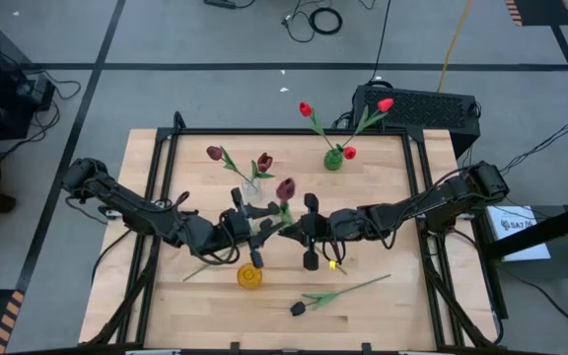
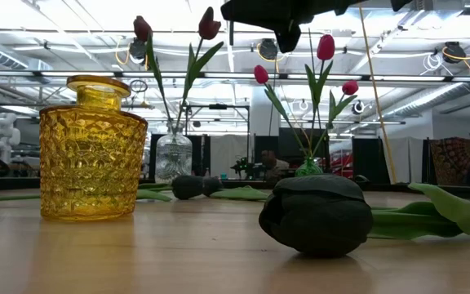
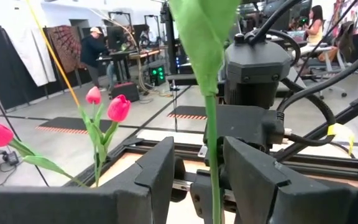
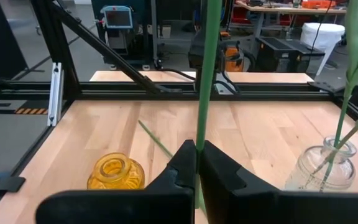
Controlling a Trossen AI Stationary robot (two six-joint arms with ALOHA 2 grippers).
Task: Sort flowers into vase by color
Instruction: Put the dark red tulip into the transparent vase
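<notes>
Pinching a stem [image 4: 199,124] whose head is cropped, right tool [image 4: 197,163] faces spread left tool [image 3: 194,171].

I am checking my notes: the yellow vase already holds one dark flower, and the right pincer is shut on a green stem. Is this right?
Not quite. The yellow vase is empty, as the right wrist view shows looking into its mouth. The rest stands: the right pincer is shut on a green stem.
</notes>
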